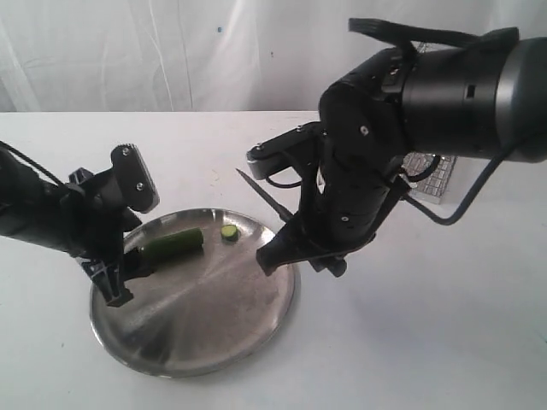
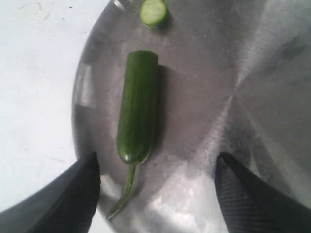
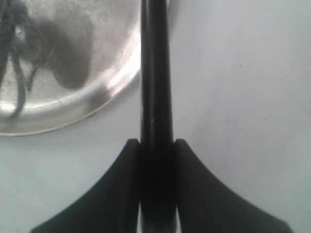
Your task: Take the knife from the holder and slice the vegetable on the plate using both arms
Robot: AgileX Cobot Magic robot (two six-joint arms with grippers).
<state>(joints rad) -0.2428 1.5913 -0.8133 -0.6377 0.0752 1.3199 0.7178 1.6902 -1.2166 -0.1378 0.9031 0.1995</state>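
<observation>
The vegetable (image 1: 173, 246), a dark green chilli with one end cut flat, lies on the steel plate (image 1: 248, 316). A cut-off slice (image 1: 229, 231) rests just beyond that end. My left gripper (image 1: 128, 275) hovers open over the stem end, and in the left wrist view its fingers (image 2: 73, 194) stand wide on either side of the chilli (image 2: 138, 107) without touching it. My right gripper (image 1: 286, 243) is shut on the black knife (image 1: 265, 196) beside the plate's right rim, blade pointing away and up. In the right wrist view the knife (image 3: 155, 73) runs straight out between the pads (image 3: 121, 184).
The holder (image 1: 432, 175), a silver wire basket, stands behind the right arm and is mostly hidden by it. A white tabletop surrounds the plate, and a white cloth backdrop hangs behind. The plate's rim (image 3: 97, 102) lies next to the knife.
</observation>
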